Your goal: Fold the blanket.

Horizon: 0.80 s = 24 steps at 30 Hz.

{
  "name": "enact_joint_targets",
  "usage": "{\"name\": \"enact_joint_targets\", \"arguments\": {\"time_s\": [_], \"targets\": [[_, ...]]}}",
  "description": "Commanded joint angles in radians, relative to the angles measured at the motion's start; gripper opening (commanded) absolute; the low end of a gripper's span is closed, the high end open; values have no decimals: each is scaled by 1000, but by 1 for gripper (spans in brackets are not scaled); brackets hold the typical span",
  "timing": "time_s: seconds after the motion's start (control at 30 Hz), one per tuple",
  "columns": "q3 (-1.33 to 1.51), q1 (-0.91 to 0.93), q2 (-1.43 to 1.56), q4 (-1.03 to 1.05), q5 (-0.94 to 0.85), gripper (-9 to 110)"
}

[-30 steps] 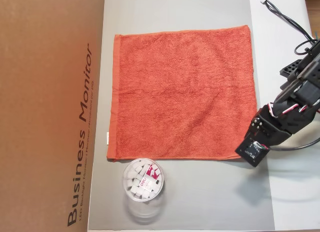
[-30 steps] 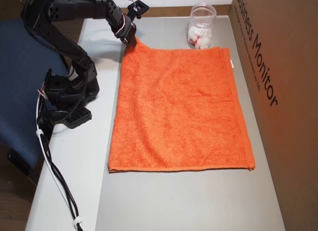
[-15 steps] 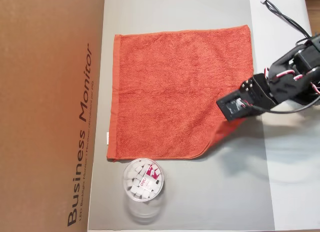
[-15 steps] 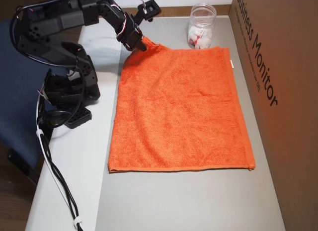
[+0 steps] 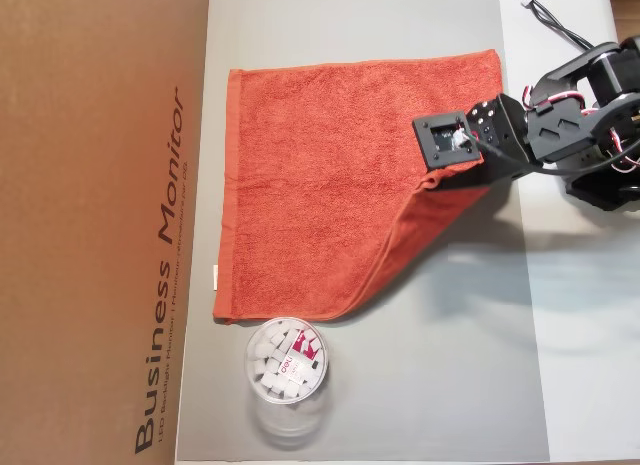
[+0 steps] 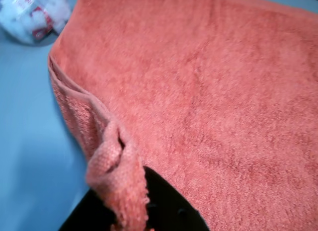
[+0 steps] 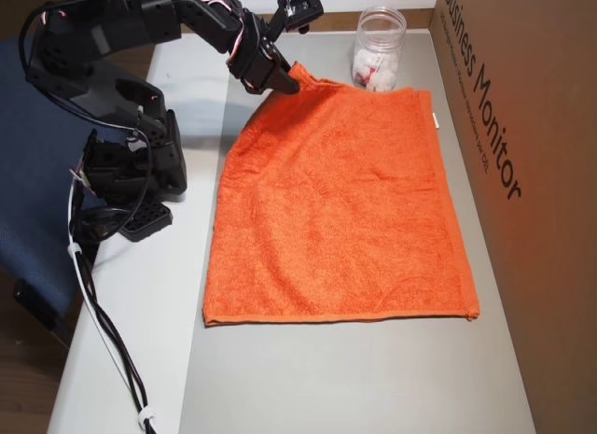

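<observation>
The arm (image 7: pixel 140 42), at the upper left of an overhead view, is built of matt black plastic blocks and brackets. Thin red and white wires (image 7: pixel 241 44) loop between its joints. A small square black camera housing (image 5: pixel 441 140) sits near its tip. From its chunky black base (image 7: pixel 126 177) a black cable (image 7: pixel 103 331) with white ties trails to the lower left.

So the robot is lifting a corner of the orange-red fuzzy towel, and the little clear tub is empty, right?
Not quite. The end effector does hold up a corner of the orange-red terry-cloth towel, but the small clear round tub is not empty: an overhead view shows small white pieces inside it.
</observation>
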Motion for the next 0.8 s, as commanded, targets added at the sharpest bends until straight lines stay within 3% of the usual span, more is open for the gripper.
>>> {"name": "enact_joint_targets", "arguments": {"time_s": [0.0, 0.77], "targets": [[-86, 34, -2, -14, -5, 0], [-746, 291, -580, -17, 11, 0]]}}
